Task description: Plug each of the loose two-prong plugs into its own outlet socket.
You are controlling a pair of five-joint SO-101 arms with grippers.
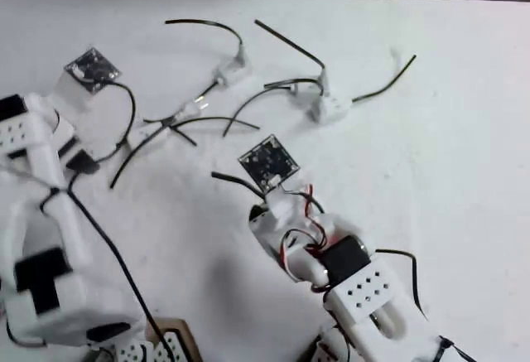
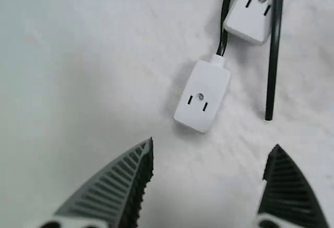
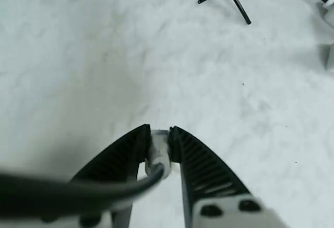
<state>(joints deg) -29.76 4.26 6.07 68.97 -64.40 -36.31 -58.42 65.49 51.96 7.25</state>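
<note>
So, right gripper (image 3: 159, 130) is clamped on a white plug (image 3: 156, 154), while left gripper (image 2: 213, 145) hangs spread wide near a white outlet socket (image 2: 202, 96).

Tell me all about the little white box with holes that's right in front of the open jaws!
The white rectangular plastic outlet socket is a smooth block with rounded corners. Its upturned face shows two narrow slots and one small round hole, with no plug in it. A black cable leaves one short end. It lies flat on the white table, just ahead of the left arm's open jaws, which do not touch it. A second white socket lies beyond it, apart.
</note>
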